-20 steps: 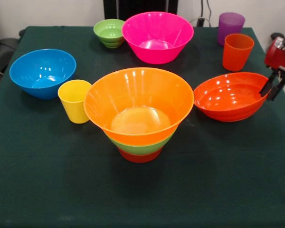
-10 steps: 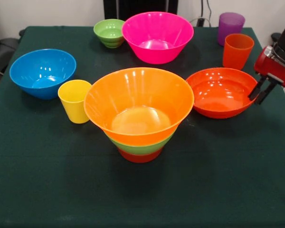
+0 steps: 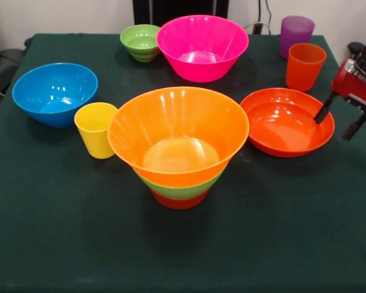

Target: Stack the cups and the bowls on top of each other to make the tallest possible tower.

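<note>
The tower [image 3: 178, 146] stands mid-table: a large yellow-orange bowl nested on a medium green bowl on a small red-orange base. The shallow orange bowl [image 3: 287, 125] lies flat on the cloth to its right. My gripper [image 3: 338, 121] is open at that bowl's right rim, one finger over the rim and the other outside it, holding nothing. The yellow cup [image 3: 96, 129] stands left of the tower. The orange cup [image 3: 305, 66] and purple cup [image 3: 296, 33] stand at the far right. The blue bowl [image 3: 55, 93], small ribbed green bowl [image 3: 140, 41] and large pink bowl [image 3: 202, 47] sit separately.
A dark green cloth [image 3: 280, 232] covers the table. The robot's black pedestal [image 3: 180, 9] stands behind the pink bowl. The table's right edge runs just beyond my gripper.
The shallow orange bowl, tilted in my shut gripper a second ago, shifted left and now lies flat. My gripper has opened and let it go.
</note>
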